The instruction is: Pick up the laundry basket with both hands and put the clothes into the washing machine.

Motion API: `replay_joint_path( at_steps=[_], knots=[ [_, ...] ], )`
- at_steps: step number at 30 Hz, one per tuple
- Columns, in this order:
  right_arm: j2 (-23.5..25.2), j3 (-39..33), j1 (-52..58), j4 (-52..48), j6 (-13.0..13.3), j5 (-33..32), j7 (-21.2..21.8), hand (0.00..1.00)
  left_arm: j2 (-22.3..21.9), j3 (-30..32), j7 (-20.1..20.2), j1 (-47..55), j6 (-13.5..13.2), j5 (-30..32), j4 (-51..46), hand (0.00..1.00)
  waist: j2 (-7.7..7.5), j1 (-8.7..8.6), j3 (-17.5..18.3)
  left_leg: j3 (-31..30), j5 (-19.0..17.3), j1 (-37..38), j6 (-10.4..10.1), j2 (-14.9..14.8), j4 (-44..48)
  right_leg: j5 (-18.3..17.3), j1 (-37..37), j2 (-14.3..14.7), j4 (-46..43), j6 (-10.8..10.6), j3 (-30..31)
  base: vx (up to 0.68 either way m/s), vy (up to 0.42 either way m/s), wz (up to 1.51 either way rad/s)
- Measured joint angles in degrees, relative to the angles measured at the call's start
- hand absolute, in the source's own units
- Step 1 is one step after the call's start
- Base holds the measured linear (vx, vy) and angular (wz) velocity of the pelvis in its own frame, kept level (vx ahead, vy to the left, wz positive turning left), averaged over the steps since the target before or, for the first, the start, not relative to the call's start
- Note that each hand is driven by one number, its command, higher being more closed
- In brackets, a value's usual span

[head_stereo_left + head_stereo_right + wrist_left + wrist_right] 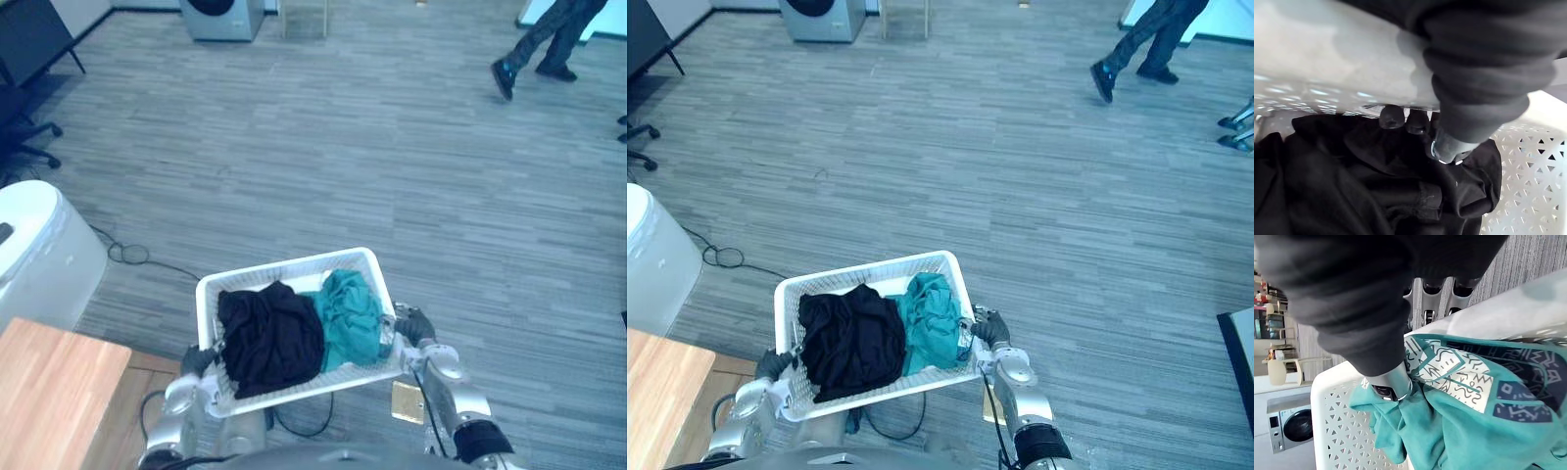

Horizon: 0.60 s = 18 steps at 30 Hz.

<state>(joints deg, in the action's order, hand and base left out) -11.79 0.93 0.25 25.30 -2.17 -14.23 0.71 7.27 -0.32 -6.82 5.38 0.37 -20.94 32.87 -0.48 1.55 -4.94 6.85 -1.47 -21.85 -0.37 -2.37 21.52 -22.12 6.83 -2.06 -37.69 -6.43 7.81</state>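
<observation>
A white perforated laundry basket (284, 266) hangs above the floor between my two hands. Inside lie a black garment (269, 336) on the left and a teal patterned garment (351, 313) on the right. My left hand (196, 361) is curled over the basket's left rim, its dark fingertips (1392, 116) hooked inside over the black garment (1352, 186). My right hand (415, 326) grips the right rim, thumb inside against the teal garment (1474, 416). The washing machine (221, 18) stands far off at the top of the room.
A wooden table (54, 392) lies at lower left, with a white rounded appliance (39, 250) beside it. A person's legs (544, 44) walk at upper right. A black office chair (24, 137) stands at far left. A small brown tile (407, 401) lies on the floor.
</observation>
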Motion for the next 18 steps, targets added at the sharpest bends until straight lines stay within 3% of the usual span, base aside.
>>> replay_joint_path(
  at_steps=[1, 2, 3, 4, 5, 6, 7, 8, 9, 10, 11, 12, 13, 14, 15, 16, 17, 18],
  knots=[
    [0.59, 0.02, 0.78, -0.02, 0.01, -0.01, 0.01, 1.0, 0.73, -0.16, -0.3, 0.45, 0.01, 0.01, -0.24, 1.0, -0.13, -0.33, -0.1, 0.41, -2.56, 3.2, 0.81, 1.0, 0.19, 5.78, 2.55, -1.21, -9.3, -1.31, -2.94, 0.51, 0.25, 0.06],
    [1.09, 0.03, 1.56, 0.0, 0.01, 0.0, 0.03, 1.0, 1.6, -0.55, -0.34, 0.87, 0.02, 0.05, -0.82, 1.0, -0.27, -0.73, -0.2, 0.1, -4.32, 6.13, 1.18, 1.69, -0.15, 12.5, 4.38, -2.61, -15.18, -0.37, -5.14, 0.62, 0.281, 0.21],
    [1.62, 0.06, 2.64, 0.01, 0.01, 0.05, 0.14, 1.0, 2.34, -1.03, -0.34, 1.19, 0.02, 0.06, -1.21, 1.0, -0.2, -1.03, -0.33, -0.45, -5.71, 10.48, 1.74, 2.05, -1.95, 22.08, 5.71, -3.94, -21.04, -0.08, -7.43, 0.51, 0.211, 0.2],
    [1.78, 0.07, 2.9, -0.02, 0.03, 0.05, 0.2, 1.0, 2.72, -1.05, -0.33, 1.23, 0.02, 0.09, -1.39, 1.0, -0.46, -0.94, -0.38, -0.41, -6.39, 12.53, 1.93, 2.28, -2.88, 25.25, 6.76, -4.65, -23.49, 0.78, -8.33, 0.5, 0.155, 0.02],
    [2.29, 0.67, 2.71, -0.09, 0.04, 0.25, 0.78, 1.0, 4.03, -0.9, -0.31, 1.18, 0.03, 0.35, -1.89, 1.0, -0.69, -0.93, -0.91, -0.13, -7.91, 15.57, 2.9, 2.72, -4.04, 19.55, 10.5, -5.59, -28.8, 4.57, -9.24, 0.45, 0.078, -0.15],
    [2.52, 0.7, 2.18, -0.21, 0.08, 0.6, 1.46, 1.0, 4.69, -0.69, -0.35, 0.93, 0.03, 0.36, -2.55, 1.0, -1.39, -1.24, -1.33, -0.18, -9.58, 17.88, 2.78, 2.58, -4.86, 14.96, 13.42, -5.44, -30.82, 6.51, -10.14, 0.49, 0.051, -0.19],
    [2.46, 0.44, 2.01, -0.54, 0.08, 0.6, 1.72, 1.0, 4.82, -0.77, -0.33, 0.81, -0.04, 0.4, -3.13, 1.0, 0.16, -1.79, -2.39, -0.32, -11.78, 20.43, 2.45, 1.49, -4.92, 11.2, 16.9, -3.9, -28.24, 6.42, -11.04, 0.39, 0.004, -0.08],
    [2.37, 0.4, 2.28, -1.04, 0.08, 0.59, 1.72, 1.0, 4.81, -1.04, -0.29, 0.64, -0.05, 0.4, -3.13, 1.0, 0.74, -2.22, -2.79, -0.44, -12.88, 21.88, 2.29, 0.94, -4.98, 10.31, 18.02, -3.34, -25.08, 6.04, -11.79, 0.41, -0.008, 0.08],
    [2.36, 0.21, 3.22, -2.27, 0.07, 0.58, 1.73, 1.0, 4.85, -1.4, -0.22, 0.51, -0.02, 0.44, -3.08, 1.0, 1.23, -2.96, -3.32, -0.91, -14.4, 24.86, 1.99, 0.63, -6.02, 10.1, 19.83, -3.44, -15.42, 5.25, -13.01, 0.48, -0.04, 0.27],
    [2.4, -0.26, 3.86, -2.51, 0.05, 0.52, 1.73, 1.0, 5.03, -2.0, 0.05, 0.4, 0.05, 0.54, -3.04, 1.0, 1.19, -3.91, -3.29, -1.48, -15.65, 27.33, 1.39, 0.43, -7.25, 12.46, 20.08, -3.93, -0.22, 4.22, -13.92, 0.49, -0.067, 0.32],
    [2.45, -0.67, 4.28, -2.77, -0.06, 0.54, 1.73, 1.0, 5.06, -2.09, 0.15, 0.21, 0.09, 0.76, -3.04, 1.0, 0.48, -4.1, -2.89, -1.8, -16.48, 28.34, 0.98, 0.42, -8.02, 14.88, 19.29, -4.23, 8.65, 3.76, -14.46, 0.52, -0.125, 0.47],
    [2.93, -1.76, 6.01, -4.02, -0.07, 0.54, 1.73, 1.0, 5.34, -2.3, 0.46, 0.02, 0.15, 1.09, -3.01, 1.0, -0.1, -4.58, -2.35, -3.09, -17.96, 30.43, -0.02, 1.03, -9.55, 18.81, 19.01, -4.97, 21.15, 1.88, -14.15, 0.6, -0.201, 0.52],
    [2.63, -1.83, 6.89, -4.73, -0.09, 0.59, 1.71, 1.0, 4.69, -2.53, 0.77, 0.08, 0.32, 1.79, -2.79, 1.0, -0.4, -5.12, -1.74, -4.29, -20.21, 33.47, -0.07, -0.5, -10.52, 25.38, 18.86, -3.98, 20.18, 2.48, -12.89, 0.8, -0.261, 0.59],
    [2.36, -2.47, 7.96, -5.2, -0.2, 0.59, 1.59, 1.0, 3.39, -2.37, 0.74, 0.28, 0.76, 2.42, -2.59, 1.0, 1.83, -5.13, -0.74, -5.28, -20.82, 34.45, 0.09, -2.35, -9.79, 25.18, 19.2, -1.84, 16.62, 3.31, -12.85, 0.73, -0.227, 0.47],
    [2.69, -3.43, 8.28, -5.37, -0.24, 0.6, 1.52, 1.0, 2.8, -2.48, 0.87, 0.05, 0.91, 2.87, -2.49, 1.0, 2.45, -5.09, -0.56, -5.65, -20.44, 33.6, -0.4, -3.48, -6.99, 23.32, 19.48, -1.17, 14.1, 5.57, -13.39, 0.74, -0.226, 0.34],
    [2.52, -4.48, 8.55, -6.14, -0.6, 0.58, 1.48, 1.0, 1.37, -2.49, 1.07, 0.16, 1.02, 3.17, -2.48, 1.0, 3.31, -5.14, -0.65, -6.74, -18.33, 30.24, -2.06, -5.44, 3.7, 19.89, 18.43, -0.23, 11.19, 6.82, -15.14, 0.72, -0.248, 0.32],
    [2.33, -4.61, 9.19, -8.03, -0.6, 0.5, 1.45, 1.0, 0.51, -1.82, 1.07, 0.56, 1.14, 3.16, -2.37, 1.0, 4.79, -5.26, -0.91, -9.27, -12.87, 23.78, -5.6, -7.57, 19.39, 16.85, 15.39, 1.12, 10.59, 7.91, -17.13, 0.73, -0.256, 0.28],
    [1.99, -4.63, 9.62, -9.28, -0.56, 0.49, 1.33, 1.0, -0.09, -1.73, 1.09, 0.52, 1.25, 3.15, -2.38, 1.0, 5.56, -5.25, -1.27, -10.93, -8.72, 20.08, -7.28, -8.41, 28.48, 15.6, 13.43, 1.83, 10.77, 8.46, -17.9, 0.73, -0.201, 0.16]
  ],
)
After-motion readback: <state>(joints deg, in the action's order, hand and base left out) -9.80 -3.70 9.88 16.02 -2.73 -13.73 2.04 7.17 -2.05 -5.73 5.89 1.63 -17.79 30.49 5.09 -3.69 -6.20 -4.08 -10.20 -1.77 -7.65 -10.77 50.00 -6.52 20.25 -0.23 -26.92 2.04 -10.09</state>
